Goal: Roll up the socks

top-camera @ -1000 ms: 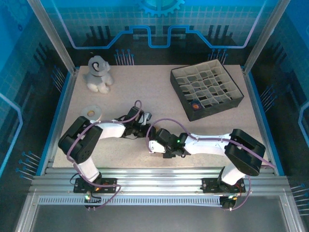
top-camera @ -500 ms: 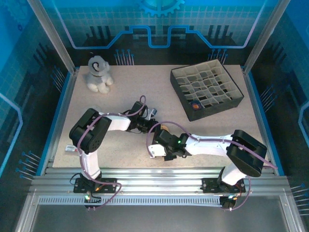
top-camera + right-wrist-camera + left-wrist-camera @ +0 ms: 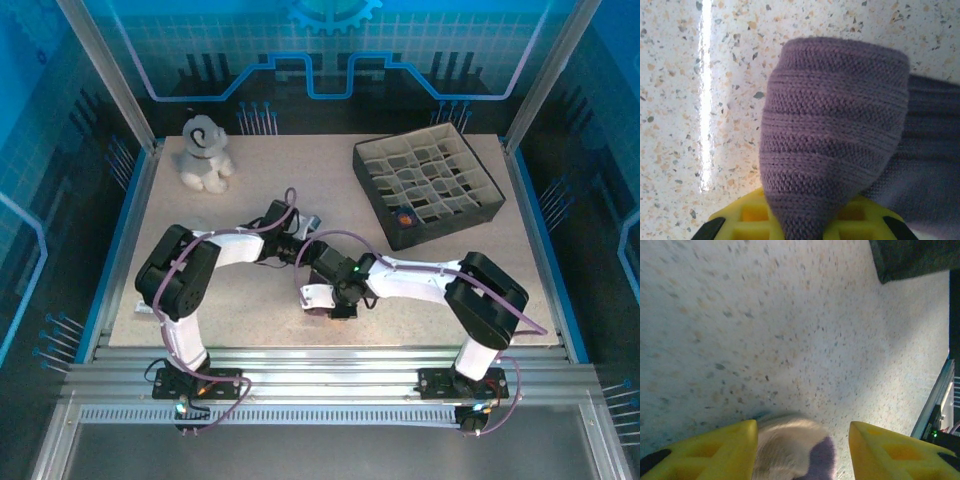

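Socks [image 3: 832, 145] lie in the middle of the table [image 3: 250, 170], where both arms meet.
Right gripper [image 3: 805, 210] is clenched on a fold of their purple knit, resting on the speckled top; left gripper [image 3: 802, 425] is released, yellow fingers [image 3: 715, 442] apart on either side of a tan-and-purple sock end [image 3: 790, 450].

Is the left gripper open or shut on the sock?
Open. In the left wrist view the left gripper has its yellow fingers apart; the sock, tan toe showing, lies between them, table visible beside one finger.
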Robot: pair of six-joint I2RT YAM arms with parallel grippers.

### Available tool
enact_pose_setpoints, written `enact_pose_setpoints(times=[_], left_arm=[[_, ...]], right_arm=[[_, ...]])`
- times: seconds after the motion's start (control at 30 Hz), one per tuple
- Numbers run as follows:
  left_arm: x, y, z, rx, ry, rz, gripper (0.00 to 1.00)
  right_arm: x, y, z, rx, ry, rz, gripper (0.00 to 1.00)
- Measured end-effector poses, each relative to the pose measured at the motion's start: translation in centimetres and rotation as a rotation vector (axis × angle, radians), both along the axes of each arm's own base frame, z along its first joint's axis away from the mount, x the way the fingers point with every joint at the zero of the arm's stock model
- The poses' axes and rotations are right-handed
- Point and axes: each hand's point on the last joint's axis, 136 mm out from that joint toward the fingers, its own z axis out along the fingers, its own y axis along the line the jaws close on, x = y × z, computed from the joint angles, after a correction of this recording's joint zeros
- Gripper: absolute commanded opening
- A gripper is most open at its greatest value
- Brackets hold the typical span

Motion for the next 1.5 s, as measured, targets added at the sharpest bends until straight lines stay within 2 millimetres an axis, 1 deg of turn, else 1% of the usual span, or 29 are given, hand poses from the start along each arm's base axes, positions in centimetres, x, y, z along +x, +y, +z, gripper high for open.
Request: enact_pose_setpoints(times=[0.07,0.17,0.3,0.37,0.43,0.5,0.57,0.6,0.63,0.73,0.8,0.83,0.93,0.97,1.03,1.17,1.23,1.3,1.37,1.5], left_arm=[[0.7,0.5,0.9,-0.01,-0.017,0.007,0.59],[1.5,1.3,2.4,-0.023,-0.042,0.012,0.59],[2.1,3.0,4.5,-0.021,-0.092,0.02,0.59],[2.5,4.5,5.9,-0.019,-0.132,0.042,0.58],[3.0,6.7,7.9,-0.021,-0.2,0.081,0.57],[3.0,8.9,9.8,-0.014,-0.272,0.121,0.57],[2.2,10.8,11.7,0.01,-0.368,0.147,0.57],[1.7,11.3,12.4,0.02,-0.41,0.15,0.57],[0.8,11.6,13.4,0.028,-0.479,0.141,0.57],[-2.4,11.7,14.9,0.014,-0.638,0.115,0.55],[-4.4,11.4,14.8,-0.004,-0.742,0.091,0.54],[-5.8,10.8,14.4,-0.016,-0.792,0.061,0.55],[-9.9,8.0,12.4,-0.035,-0.899,-0.072,0.55],[-11.0,7.2,11.9,-0.04,-0.922,-0.114,0.54],[-12.8,5.9,11.4,-0.05,-0.975,-0.187,0.52],[-14.6,4.1,11.1,-0.035,-1.075,-0.276,0.51],[-15.7,2.9,10.3,-0.013,-1.112,-0.335,0.51],[-16.5,2.1,8.9,0.018,-1.132,-0.384,0.52],[-16.4,2.0,7.4,0.064,-1.14,-0.4,0.52],[-15.4,2.1,5.2,0.15,-1.139,-0.406,0.55]], right_arm=[[0.1,0.0,0.0,0.004,0.013,-0.012,0.0],[0.2,-0.1,0.0,0.016,0.035,-0.036,0.0],[0.4,-0.2,0.0,0.032,0.06,-0.057,0.0],[0.5,-0.3,0.0,0.036,0.069,-0.066,0.0],[0.6,-0.4,0.0,0.04,0.075,-0.071,0.0],[0.6,-0.4,0.0,0.044,0.083,-0.076,0.0],[0.6,-0.3,0.0,0.048,0.089,-0.078,0.0],[0.6,-0.3,0.0,0.049,0.091,-0.078,0.0],[0.6,-0.3,0.0,0.05,0.093,-0.079,0.0],[0.6,-0.3,0.0,0.052,0.107,-0.082,0.0],[0.7,-0.3,0.0,0.055,0.122,-0.087,0.0],[0.7,-0.3,0.0,0.058,0.132,-0.09,0.0],[0.8,-0.4,0.1,0.072,0.161,-0.102,0.0],[0.9,-0.5,0.1,0.074,0.169,-0.106,0.0],[1.1,-0.7,0.1,0.077,0.185,-0.115,0.0],[1.4,-1.1,0.1,0.078,0.21,-0.132,0.0],[1.5,-1.2,0.1,0.08,0.222,-0.14,0.0],[1.5,-1.3,0.1,0.079,0.232,-0.144,0.0],[1.5,-1.3,0.1,0.079,0.24,-0.146,0.0],[1.5,-1.4,0.1,0.076,0.247,-0.144,0.0]])
